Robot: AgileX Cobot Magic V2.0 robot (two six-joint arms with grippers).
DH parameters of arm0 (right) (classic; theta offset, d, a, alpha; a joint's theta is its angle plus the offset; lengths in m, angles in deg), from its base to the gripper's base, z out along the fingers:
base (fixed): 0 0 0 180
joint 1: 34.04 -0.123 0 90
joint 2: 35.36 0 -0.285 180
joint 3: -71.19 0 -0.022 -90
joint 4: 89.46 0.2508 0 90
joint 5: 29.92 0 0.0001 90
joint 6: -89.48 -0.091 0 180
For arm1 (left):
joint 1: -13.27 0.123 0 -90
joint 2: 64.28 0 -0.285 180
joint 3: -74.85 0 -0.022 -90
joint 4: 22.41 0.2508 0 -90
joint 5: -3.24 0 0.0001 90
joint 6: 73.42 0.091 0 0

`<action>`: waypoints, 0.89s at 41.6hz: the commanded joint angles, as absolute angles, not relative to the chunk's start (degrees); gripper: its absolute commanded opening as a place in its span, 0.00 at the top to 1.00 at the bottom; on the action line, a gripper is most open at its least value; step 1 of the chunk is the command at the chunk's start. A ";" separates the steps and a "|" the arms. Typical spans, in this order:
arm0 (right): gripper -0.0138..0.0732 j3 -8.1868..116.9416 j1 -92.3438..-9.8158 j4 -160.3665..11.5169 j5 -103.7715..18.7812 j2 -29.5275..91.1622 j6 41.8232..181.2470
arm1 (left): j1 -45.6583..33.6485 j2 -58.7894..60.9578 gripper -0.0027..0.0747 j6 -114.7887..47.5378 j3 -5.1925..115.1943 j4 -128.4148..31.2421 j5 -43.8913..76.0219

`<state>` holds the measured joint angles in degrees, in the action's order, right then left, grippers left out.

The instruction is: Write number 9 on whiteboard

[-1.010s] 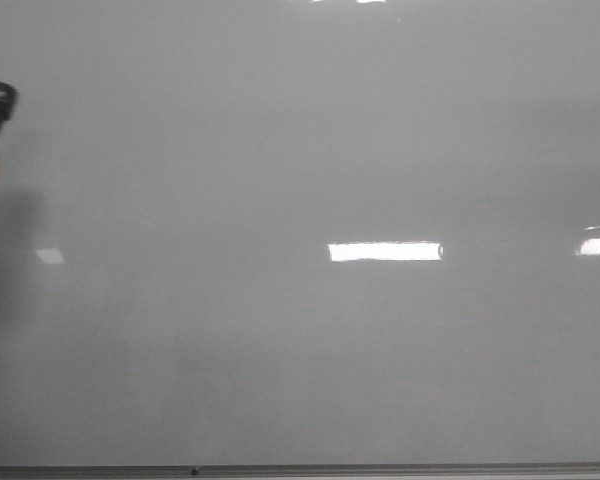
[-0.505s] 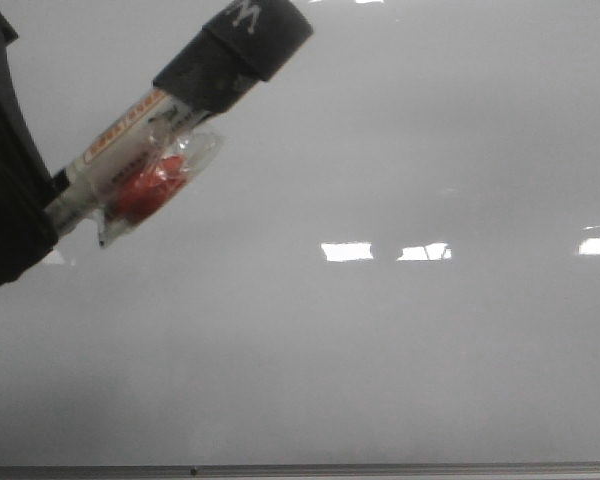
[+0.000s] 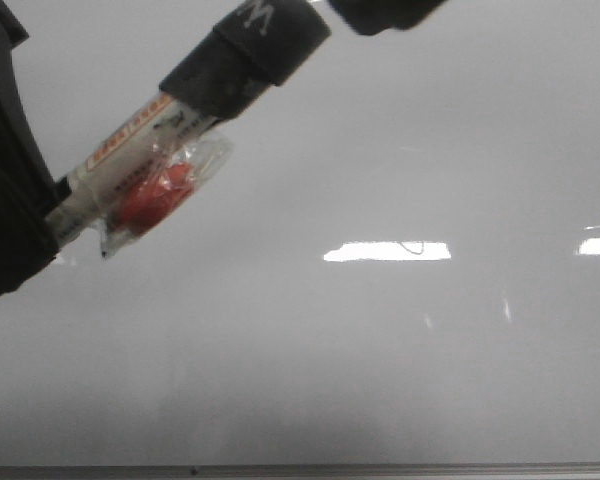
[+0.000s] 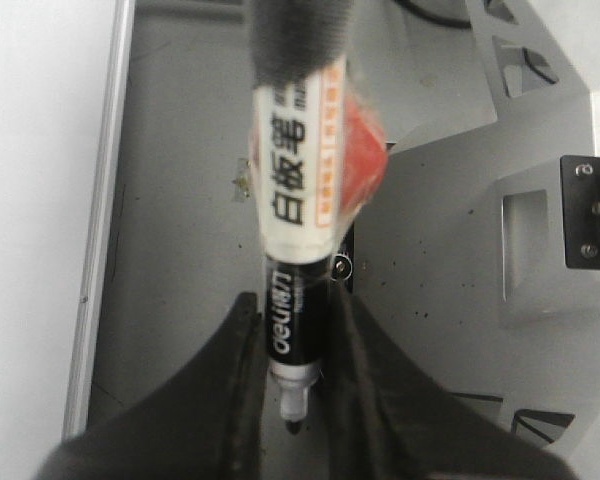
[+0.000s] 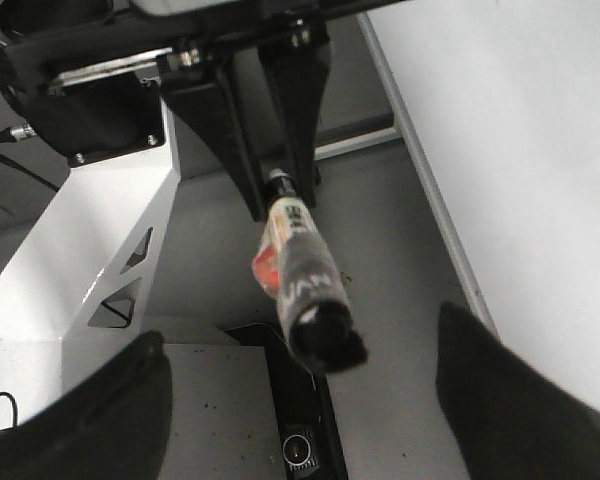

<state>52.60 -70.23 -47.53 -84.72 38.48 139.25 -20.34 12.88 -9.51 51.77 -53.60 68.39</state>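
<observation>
The whiteboard is a glossy pale grey board that fills the front view, with a thin grey frame along its lower edge. No number 9 shows on it. My left gripper is shut on a white-and-black marker with a black cap end and a red lump in clear wrap. In the left wrist view the gripper clamps the marker near its bare nib. My right gripper is open, its fingers either side of the marker's black end, not touching it.
Bright rectangular light reflections lie across the board. A dark part of my right gripper shows at the front view's top edge. The robot's white metal base and a black camera mount are near the board's edge.
My left gripper swung in from the left with the marker and has risen slightly. A dark part of my right gripper has come into view at the top. The reflections stayed in much the same places.
</observation>
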 commanded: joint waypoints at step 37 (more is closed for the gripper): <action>0.92 60.57 -73.63 -42.04 -88.40 51.23 143.64 | -20.63 11.52 0.73 -9.37 53.59 -59.28 64.93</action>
<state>58.68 -73.56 -45.09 -87.47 52.77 142.43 -20.34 12.88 -9.22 51.77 -54.64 67.95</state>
